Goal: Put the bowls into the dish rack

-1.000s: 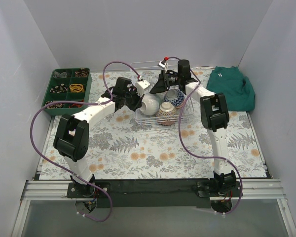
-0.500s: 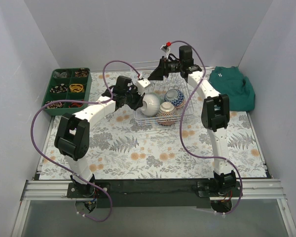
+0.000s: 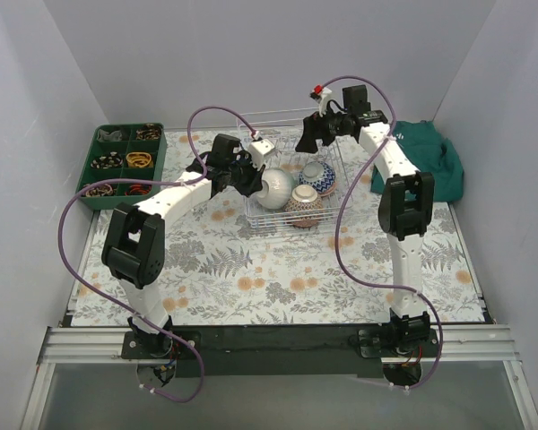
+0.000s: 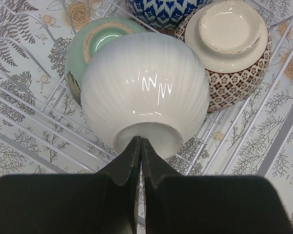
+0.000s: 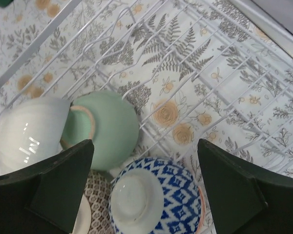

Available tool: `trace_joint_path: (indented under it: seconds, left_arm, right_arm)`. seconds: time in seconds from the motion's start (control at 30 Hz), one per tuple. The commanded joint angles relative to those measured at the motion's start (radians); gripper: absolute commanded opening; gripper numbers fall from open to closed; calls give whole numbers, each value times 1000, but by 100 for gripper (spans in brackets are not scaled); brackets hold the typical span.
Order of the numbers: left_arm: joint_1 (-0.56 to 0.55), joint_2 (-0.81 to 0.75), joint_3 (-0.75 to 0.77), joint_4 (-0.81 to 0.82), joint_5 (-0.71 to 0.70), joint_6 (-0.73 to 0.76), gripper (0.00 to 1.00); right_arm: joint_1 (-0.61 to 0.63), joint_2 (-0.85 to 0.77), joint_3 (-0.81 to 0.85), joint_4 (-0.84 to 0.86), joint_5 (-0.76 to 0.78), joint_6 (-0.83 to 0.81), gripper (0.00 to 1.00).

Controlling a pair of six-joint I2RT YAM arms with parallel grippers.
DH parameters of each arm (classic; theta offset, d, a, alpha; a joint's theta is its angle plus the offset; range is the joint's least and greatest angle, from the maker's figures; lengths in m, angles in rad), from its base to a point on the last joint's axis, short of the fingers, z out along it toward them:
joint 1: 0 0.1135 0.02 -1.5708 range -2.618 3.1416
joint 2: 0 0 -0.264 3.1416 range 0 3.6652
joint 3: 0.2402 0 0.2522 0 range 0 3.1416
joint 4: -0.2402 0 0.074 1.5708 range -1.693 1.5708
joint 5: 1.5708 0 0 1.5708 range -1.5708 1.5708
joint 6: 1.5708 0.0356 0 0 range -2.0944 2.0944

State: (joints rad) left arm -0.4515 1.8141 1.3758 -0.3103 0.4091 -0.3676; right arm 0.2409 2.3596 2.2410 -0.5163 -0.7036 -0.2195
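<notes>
The wire dish rack holds several bowls upside down or on their sides. The white bowl lies on its side at the rack's left part. My left gripper is shut on its foot ring, as the left wrist view shows. Behind the white bowl lies the mint green bowl; the brown patterned bowl and a blue-white patterned bowl sit to the right. My right gripper is open and empty above the rack's back, over the blue-white bowl and mint bowl.
A green compartmented tray stands at the back left. A green cloth lies at the back right. The floral mat covers the table in front of the rack. White walls close in on three sides.
My right gripper has drawn back from the bowls toward the rack's rear. My left gripper has shifted slightly with the white bowl in it.
</notes>
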Motion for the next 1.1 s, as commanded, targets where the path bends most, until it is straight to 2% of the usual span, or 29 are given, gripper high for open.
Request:
trace_joint_path:
  seconds: [0.0,0.07,0.1,0.13,0.17,0.23,0.27,0.37,0.47,0.77,1.07]
  left_arm:
    - [-15,-15,23,36,45,-7,0]
    - [-15,-22,11,36,42,-7,0]
    - [-16,-27,6,34,39,-7,0]
    - [-15,-32,3,36,37,-8,0]
    - [-15,-35,-6,36,37,-10,0]
    - [-16,-45,-15,40,30,-17,0]
    - [-16,-52,-20,40,30,-19,0]
    - [-15,-65,-38,40,17,-19,0]
    - [-15,-82,-53,40,5,-19,0]
    - [-15,-113,-89,42,-29,-19,0]
    - [-15,-131,-124,45,-50,-19,0]
  right_arm:
    - [9,-131,-27,-129,-74,-193,87]
    - [12,-147,-32,-166,-108,-242,79]
    - [15,-158,-44,-165,-111,-257,63]
    - [18,-198,-102,-163,-126,-306,51]
    - [29,-227,-156,-127,-134,-334,30]
    - [46,-351,-312,-32,-129,-365,17]
    - [67,-390,-459,49,-126,-406,2]
    - [121,-499,-672,150,-80,-458,1]
    - [165,-522,-721,164,-74,-485,1]
    - [254,-465,-706,180,1,-462,1]
    - [270,-384,-650,283,205,-411,1]
